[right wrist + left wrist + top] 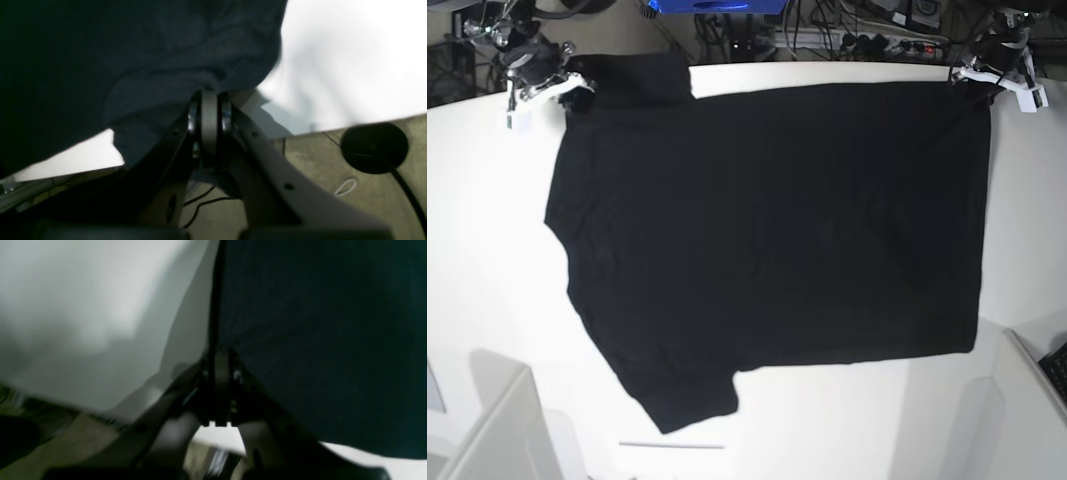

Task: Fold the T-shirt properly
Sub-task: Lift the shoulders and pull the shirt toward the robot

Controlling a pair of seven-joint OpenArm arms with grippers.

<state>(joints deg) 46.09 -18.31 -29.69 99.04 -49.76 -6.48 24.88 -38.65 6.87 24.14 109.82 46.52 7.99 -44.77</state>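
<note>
The black T-shirt lies spread flat on the white table, plain side up, with one sleeve at the near left and another at the far left. My right gripper sits at the shirt's far-left corner. In the right wrist view it is shut on a bunched fold of the dark cloth. My left gripper sits at the far-right corner. In the left wrist view it is shut, with the cloth's edge running up from between the jaws.
Cables and a blue box lie beyond the table's far edge. A pale box stands at the near left and another pale panel at the near right. A black round object lies on the floor below the table.
</note>
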